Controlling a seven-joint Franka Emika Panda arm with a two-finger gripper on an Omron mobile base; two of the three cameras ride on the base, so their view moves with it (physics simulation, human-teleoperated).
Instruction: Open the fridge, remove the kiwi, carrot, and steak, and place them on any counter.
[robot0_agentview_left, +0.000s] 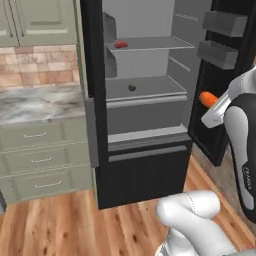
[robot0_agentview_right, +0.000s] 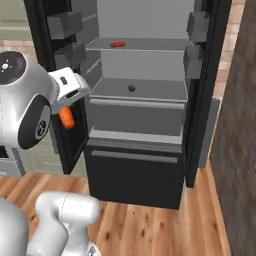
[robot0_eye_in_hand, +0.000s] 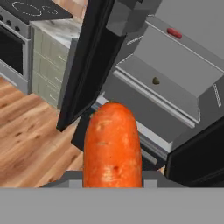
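The black fridge (robot0_agentview_left: 145, 170) stands with both doors open. On its upper shelf lies the red steak (robot0_agentview_left: 121, 44) (robot0_agentview_right: 118, 44) (robot0_eye_in_hand: 174, 33). One shelf lower sits the small brown kiwi (robot0_agentview_left: 132, 88) (robot0_agentview_right: 132, 88) (robot0_eye_in_hand: 155, 80). My gripper (robot0_agentview_left: 212, 105) (robot0_agentview_right: 69, 111) hangs in front of the fridge, outside it, shut on the orange carrot (robot0_agentview_left: 207, 98) (robot0_agentview_right: 66, 118). In the hand view the carrot (robot0_eye_in_hand: 113, 144) looms large between my fingertips. The marbled counter (robot0_agentview_left: 35, 102) (robot0_eye_in_hand: 59, 28) lies left of the fridge.
Sage-green drawers (robot0_agentview_left: 40, 160) sit under the counter, and upper cabinets (robot0_agentview_left: 35, 20) hang above it. A black stovetop and oven (robot0_eye_in_hand: 17, 26) stand beyond the counter. The fridge doors (robot0_agentview_left: 222, 75) (robot0_agentview_right: 60, 75) with dark bins flank my hand. Wooden floor (robot0_agentview_left: 60, 225) spreads below.
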